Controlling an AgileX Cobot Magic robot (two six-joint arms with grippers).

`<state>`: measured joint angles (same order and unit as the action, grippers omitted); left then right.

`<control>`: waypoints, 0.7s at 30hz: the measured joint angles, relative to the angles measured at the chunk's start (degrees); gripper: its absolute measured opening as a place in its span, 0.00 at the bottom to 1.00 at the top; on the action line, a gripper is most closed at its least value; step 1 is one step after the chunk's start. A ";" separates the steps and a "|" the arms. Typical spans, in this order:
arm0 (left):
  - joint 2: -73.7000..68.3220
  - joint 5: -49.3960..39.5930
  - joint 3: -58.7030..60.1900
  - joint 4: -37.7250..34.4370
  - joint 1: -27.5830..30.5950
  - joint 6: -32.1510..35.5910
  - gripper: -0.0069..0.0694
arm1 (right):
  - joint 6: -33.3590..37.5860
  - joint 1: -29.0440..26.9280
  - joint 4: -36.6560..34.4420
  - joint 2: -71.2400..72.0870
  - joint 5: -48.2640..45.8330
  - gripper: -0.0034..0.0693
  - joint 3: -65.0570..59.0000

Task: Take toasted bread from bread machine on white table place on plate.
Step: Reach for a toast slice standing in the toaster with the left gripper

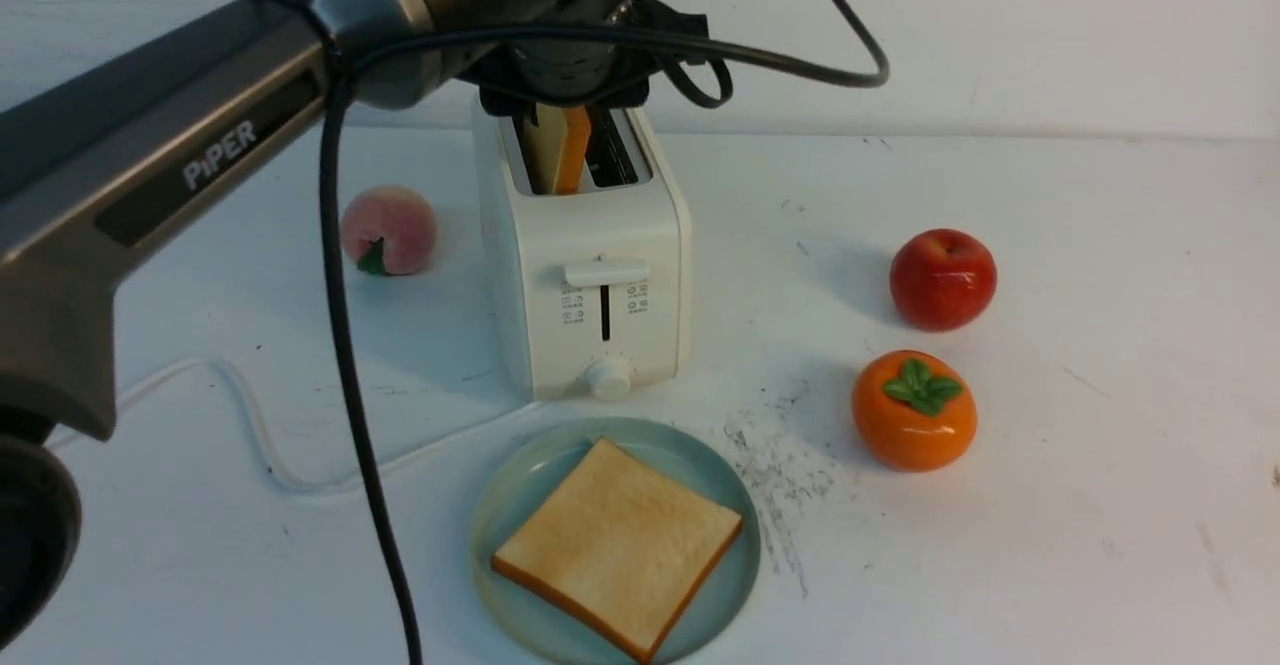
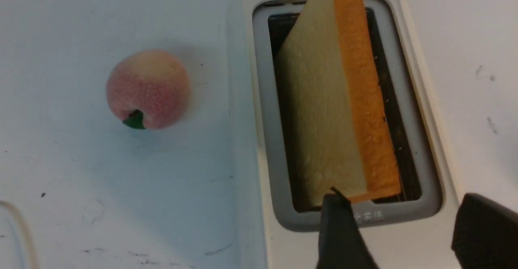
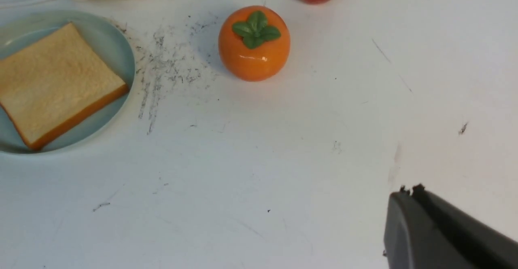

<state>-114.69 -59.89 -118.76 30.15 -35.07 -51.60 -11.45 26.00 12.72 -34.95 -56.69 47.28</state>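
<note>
Reading "PiPER" in pale letters along the left arm [image 1: 222, 153], slanting in from 9 o'clock and ending above the bread machine [image 1: 585, 275] at the middle of the counter [image 1: 1100, 525]. Noting small printed icons beside the lever in the front view and faint marks on the grey slot rim in the left wrist view, both too small for reading. Showing the left claw [image 2: 402, 202] only in the left wrist view, hidden behind the wrist in the front view: fingers [image 2: 340, 228] spread well apart, one tip right at a corner of the toasted bread slice [image 2: 323, 111], contact unclear, clamping nothing. Finding that slice standing tilted in the slot toward 9 o'clock, poking above the top. Finding a second slice [image 1: 620, 545] lying flat on the plate [image 1: 520, 485] at 6 o'clock of the bread machine. Showing the right claw [image 3: 408, 194] in the right wrist view alone, closed and holding nothing, with a persimmon [image 3: 254, 42] lying toward 4 o'clock of the bread machine.
</note>
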 joint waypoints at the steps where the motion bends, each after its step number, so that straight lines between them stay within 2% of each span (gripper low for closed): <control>1: -0.58 0.72 0.00 0.19 -0.05 -0.11 0.61 | 0.00 0.00 0.00 0.00 0.00 0.03 0.00; 9: -2.88 1.33 -0.06 5.85 -0.05 -0.17 0.61 | 0.00 0.00 -0.06 0.00 1.25 0.04 0.00; 21: -7.47 5.65 -0.06 9.15 -0.05 -0.17 0.49 | 0.00 0.00 -0.06 0.00 1.70 0.04 0.00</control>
<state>-122.17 -54.24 -118.82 39.30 -35.13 -51.77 -11.45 26.00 12.66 -34.95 -54.99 47.28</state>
